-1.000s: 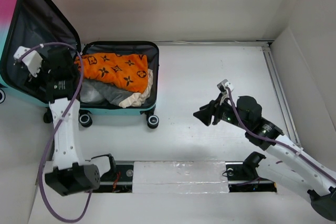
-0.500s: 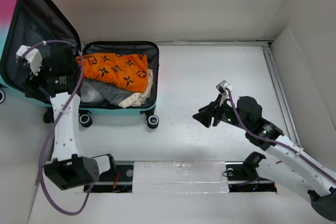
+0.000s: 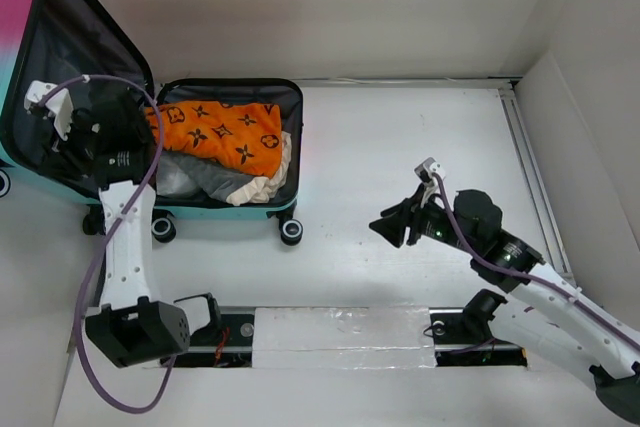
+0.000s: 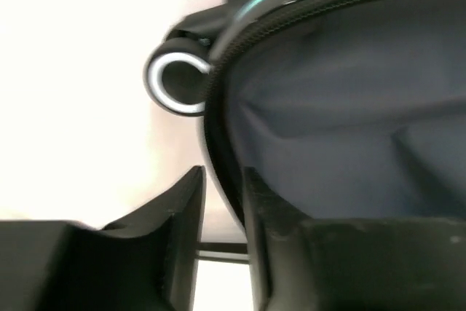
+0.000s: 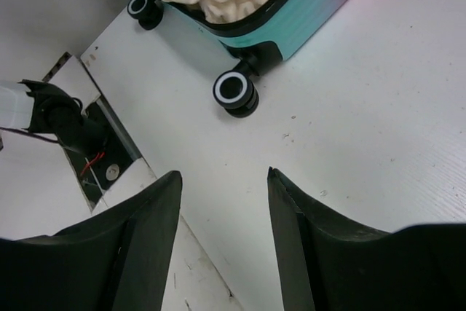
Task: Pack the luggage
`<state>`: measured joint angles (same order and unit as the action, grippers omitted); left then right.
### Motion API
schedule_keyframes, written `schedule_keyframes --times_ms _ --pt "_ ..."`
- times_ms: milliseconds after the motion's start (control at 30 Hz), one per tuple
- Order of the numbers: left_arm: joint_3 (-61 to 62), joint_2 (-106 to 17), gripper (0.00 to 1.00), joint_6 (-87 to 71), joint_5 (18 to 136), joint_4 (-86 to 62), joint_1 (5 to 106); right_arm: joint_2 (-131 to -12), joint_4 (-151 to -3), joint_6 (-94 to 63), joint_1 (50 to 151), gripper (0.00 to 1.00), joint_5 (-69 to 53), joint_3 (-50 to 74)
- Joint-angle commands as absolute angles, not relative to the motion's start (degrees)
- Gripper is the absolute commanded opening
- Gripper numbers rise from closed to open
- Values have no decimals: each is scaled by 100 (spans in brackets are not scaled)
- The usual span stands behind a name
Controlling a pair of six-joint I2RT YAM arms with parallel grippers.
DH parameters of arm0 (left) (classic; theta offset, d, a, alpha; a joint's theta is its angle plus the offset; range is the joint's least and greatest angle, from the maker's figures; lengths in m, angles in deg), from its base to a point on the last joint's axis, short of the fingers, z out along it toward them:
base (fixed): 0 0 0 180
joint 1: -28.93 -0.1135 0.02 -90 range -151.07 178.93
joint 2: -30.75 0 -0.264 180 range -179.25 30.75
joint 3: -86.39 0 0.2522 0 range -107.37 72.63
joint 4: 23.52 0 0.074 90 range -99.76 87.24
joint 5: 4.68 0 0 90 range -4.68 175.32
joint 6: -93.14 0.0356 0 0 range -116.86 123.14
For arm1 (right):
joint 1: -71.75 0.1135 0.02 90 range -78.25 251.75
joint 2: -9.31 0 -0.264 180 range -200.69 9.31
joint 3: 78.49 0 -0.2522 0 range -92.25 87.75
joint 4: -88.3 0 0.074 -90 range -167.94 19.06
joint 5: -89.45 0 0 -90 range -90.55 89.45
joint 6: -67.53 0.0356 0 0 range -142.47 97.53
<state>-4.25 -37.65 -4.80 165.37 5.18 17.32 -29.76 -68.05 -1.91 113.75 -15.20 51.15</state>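
- The suitcase (image 3: 296,137) lies open at the far left corner of the table (image 3: 420,117). Its lid (image 3: 70,27) stands up and leans to the left, with the dark lining turned toward the base.
- The left claw (image 4: 222,174) sits on the near rim of the lid, one finger on the shell side and one on the lining side, pressed together on the rim. I judge this hold is meant to swing the lid over the base, because the base looks filled.
- A lid wheel (image 4: 175,81) is just beside that grip, so the outer finger has little room.
- In the base, an orange cloth (image 3: 220,132) lies toward the far side. A grey cloth (image 3: 200,179) and a cream cloth (image 3: 262,187) lie toward the near side. The cream one comes up to the near rim and could be caught when the lid closes.
- Between the suitcase and the right edge, the table gives wide open room.
- The right claw (image 3: 392,225) hovers above the near right part of the table, well apart from the suitcase. Its fingers are spread with nothing between them, and it points toward a base wheel (image 5: 234,91). I judge it waits out of the lid's way.
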Motion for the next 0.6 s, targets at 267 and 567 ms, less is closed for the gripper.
schedule_keyframes --times_ms 267,567 --pt "-1753 -2952 0 247 15697 -893 2250 -3288 -6863 -173 11508 50 -1505 4970" --pt "-5177 -5106 28 4321 16114 -4648 5502 -3736 -6872 -173 11561 51 -1444 4627"
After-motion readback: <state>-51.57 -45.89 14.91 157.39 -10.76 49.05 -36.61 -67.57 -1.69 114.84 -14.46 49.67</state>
